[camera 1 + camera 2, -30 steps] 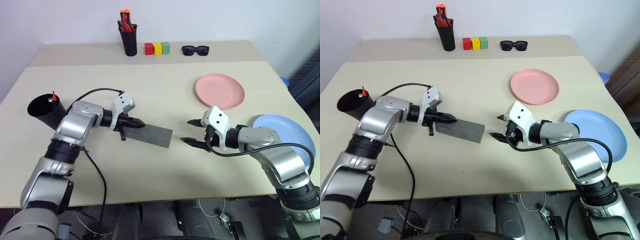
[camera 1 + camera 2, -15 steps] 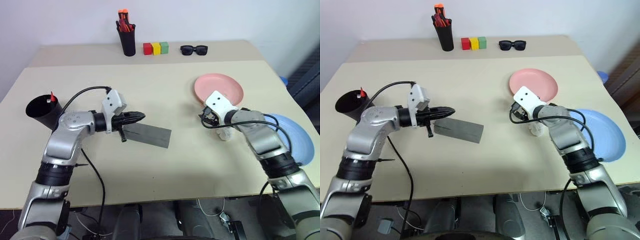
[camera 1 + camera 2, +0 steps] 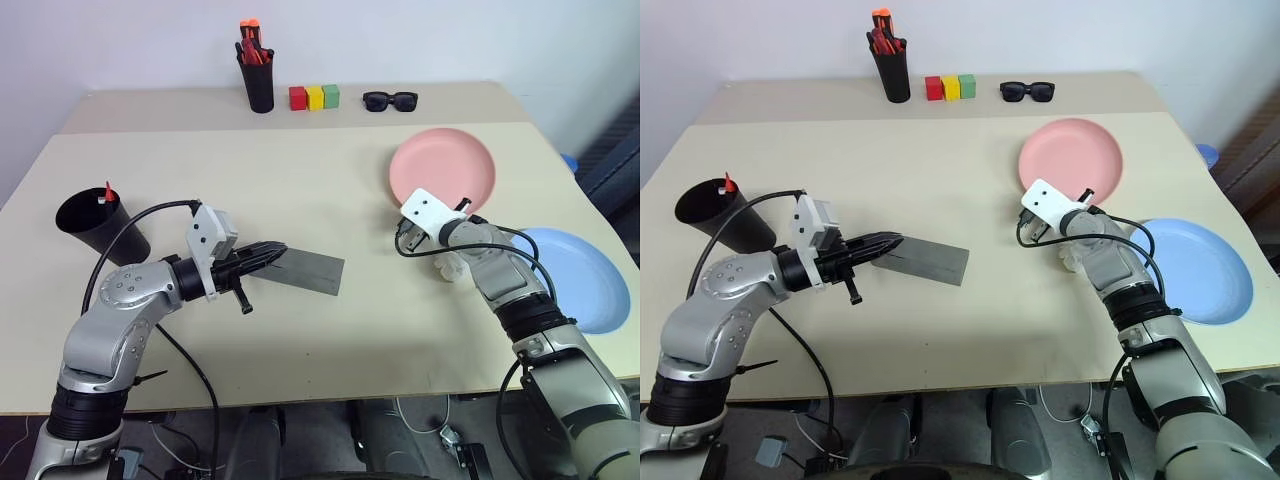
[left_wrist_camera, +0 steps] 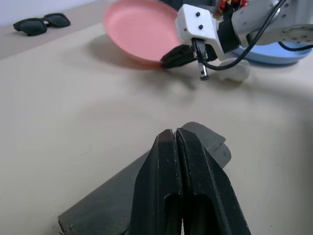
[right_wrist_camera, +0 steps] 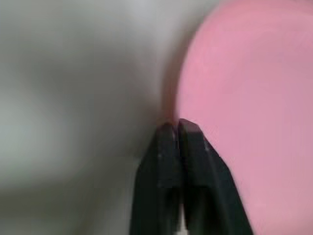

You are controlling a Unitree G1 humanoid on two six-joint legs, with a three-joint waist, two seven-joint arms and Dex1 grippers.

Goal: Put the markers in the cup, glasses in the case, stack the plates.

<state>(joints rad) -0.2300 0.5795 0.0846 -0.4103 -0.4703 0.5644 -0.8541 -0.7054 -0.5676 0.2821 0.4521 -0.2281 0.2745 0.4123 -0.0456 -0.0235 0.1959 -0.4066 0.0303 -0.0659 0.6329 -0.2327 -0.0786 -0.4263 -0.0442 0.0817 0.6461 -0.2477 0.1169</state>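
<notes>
Since 1 second earlier, the right gripper (image 3: 1032, 228) had swung from beside the grey case (image 3: 303, 270) to the near rim of the pink plate (image 3: 443, 169), and its 2 fingers (image 5: 171, 152) had pinched that rim. Meanwhile the left gripper (image 3: 272, 250) had drawn back, fingers pressed together and holding nothing, its tips over the case's end. Right of it, the blue plate (image 3: 570, 278) lay apart; a marker (image 3: 105, 192) stood in the cup (image 3: 88, 222).
</notes>
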